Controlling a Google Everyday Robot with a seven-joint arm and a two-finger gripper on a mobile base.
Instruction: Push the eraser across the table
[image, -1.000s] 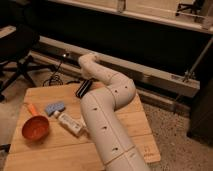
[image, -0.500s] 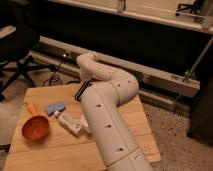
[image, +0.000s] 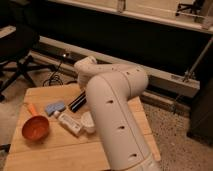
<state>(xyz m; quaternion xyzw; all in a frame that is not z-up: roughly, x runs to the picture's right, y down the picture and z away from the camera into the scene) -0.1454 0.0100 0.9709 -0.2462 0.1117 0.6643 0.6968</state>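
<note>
Table (image: 45, 150) with a light wooden plank top, standing on a speckled floor (image: 175, 125). On it lie an orange scoop (image: 35, 127) at front left, a blue-grey pad (image: 55, 107) behind it, a white bottle (image: 69, 122) on its side near the pad, and a black eraser (image: 77, 102), slanted, just right of the pad. The gripper (image: 88, 122) is low beside the bottle, largely hidden by the arm (image: 117, 110).

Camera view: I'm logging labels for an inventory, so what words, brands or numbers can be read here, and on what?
Nothing here can be read.
white bottle: label, if any, too blurred to read.
eraser, next to the gripper on the table: stripes only, no lettering visible.
</note>
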